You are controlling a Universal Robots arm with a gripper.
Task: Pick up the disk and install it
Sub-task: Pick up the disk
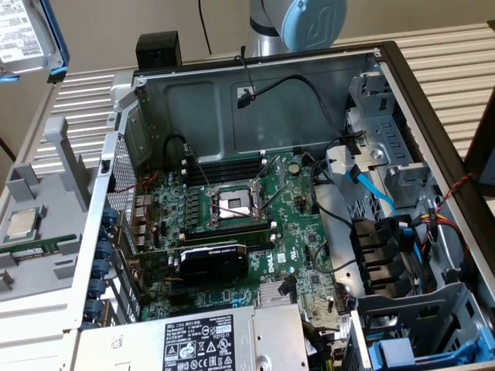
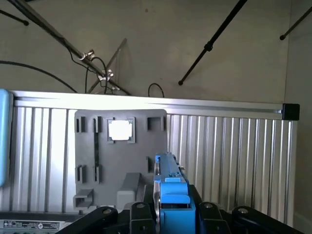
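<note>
The disk hangs high in the air at the exterior view's upper left, off the side of the computer case. Its white printed label and blue carrier edge face the camera. In the wrist view the disk is edge-on, a blue plastic strip rising between black fingers. My gripper is shut on it. Below and beyond it lie the grey parts tray and the ribbed metal table.
The open computer case shows the motherboard with its CPU socket, a black graphics card and the power supply. Drive bays and blue cables sit at the exterior view's right. A processor chip rests on the grey tray.
</note>
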